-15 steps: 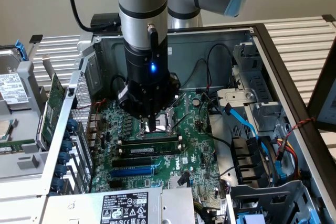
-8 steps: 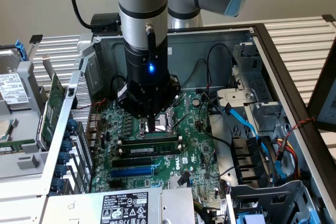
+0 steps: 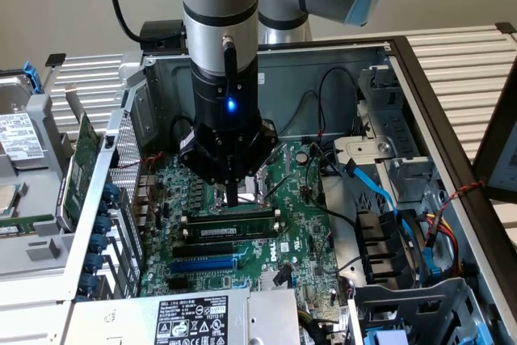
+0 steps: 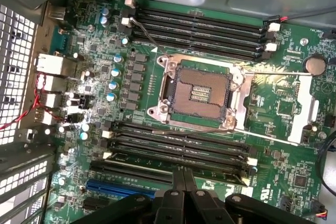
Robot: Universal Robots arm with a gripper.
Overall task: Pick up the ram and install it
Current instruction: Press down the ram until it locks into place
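Honestly, the risk here is uneven pressure: the gripper (image 3: 233, 198), fingers pinched together and holding nothing, bears down on the ram (image 3: 230, 231) already lying in a memory slot (image 4: 178, 142) beside the CPU socket (image 4: 200, 94) (its clips may not be latched), and an off-centre push could tilt it or flex the motherboard (image 4: 283, 103).

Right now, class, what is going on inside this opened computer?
A robot arm's tool is lowered into the open computer case, its fingers shut, just above the motherboard. Its tips sit over the ram, which lies along one of the memory slots beside the empty CPU socket. The tool holds nothing that can be seen.
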